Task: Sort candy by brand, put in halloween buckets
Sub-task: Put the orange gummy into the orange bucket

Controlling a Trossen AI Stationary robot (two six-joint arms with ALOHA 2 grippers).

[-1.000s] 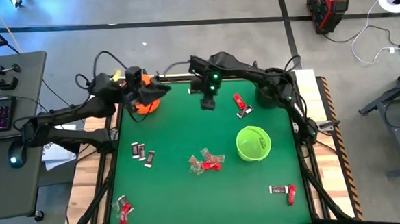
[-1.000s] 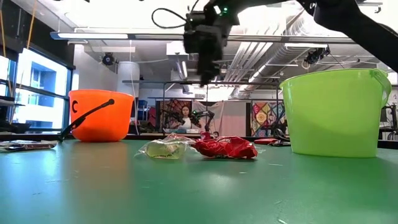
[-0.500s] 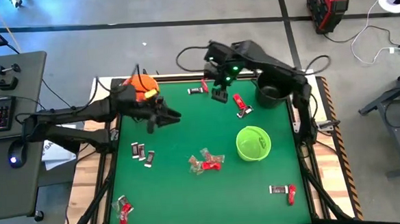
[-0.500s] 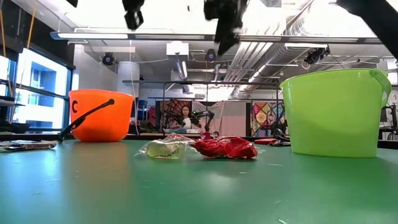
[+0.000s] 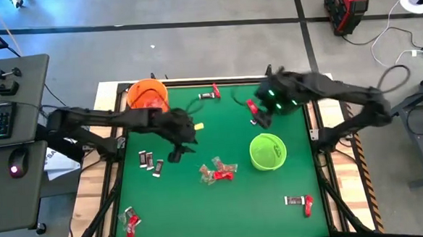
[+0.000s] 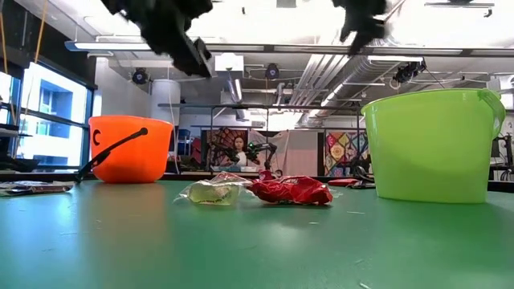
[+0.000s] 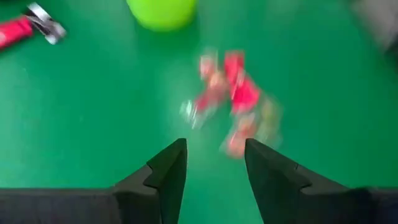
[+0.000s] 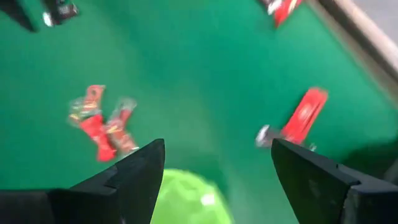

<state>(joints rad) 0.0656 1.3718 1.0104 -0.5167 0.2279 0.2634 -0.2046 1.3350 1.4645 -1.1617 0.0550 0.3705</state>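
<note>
The candy lies scattered on the green table (image 5: pixel 201 206). A pile of red and clear wrappers (image 5: pixel 219 171) sits at the middle, with dark pieces (image 5: pixel 151 162) to its left. One red piece (image 5: pixel 253 107) lies at the far right. The orange bucket (image 5: pixel 147 95) stands in the far left corner and the lime green bucket (image 5: pixel 267 151) right of the middle. My left gripper (image 5: pixel 176 155) hangs open above the table, left of the pile (image 7: pixel 233 102), with nothing between its fingers. My right gripper (image 5: pixel 261 117) hangs open and empty above the far side of the green bucket (image 8: pixel 186 199).
More wrapped pieces lie at the near left (image 5: pixel 131 221), the near right (image 5: pixel 300 201) and the far edge (image 5: pixel 210 94). A small yellow bit (image 5: pixel 198 126) is part of my left arm. The low view shows the pile (image 6: pixel 257 190) between the orange bucket (image 6: pixel 128 148) and the green bucket (image 6: pixel 434 144).
My left gripper has left the orange bucket, gone toward the table's middle and near side, sunk, and tipped downward. My right gripper has swung from the far middle toward the table's right, to above the green bucket's far side. No candy has moved.
</note>
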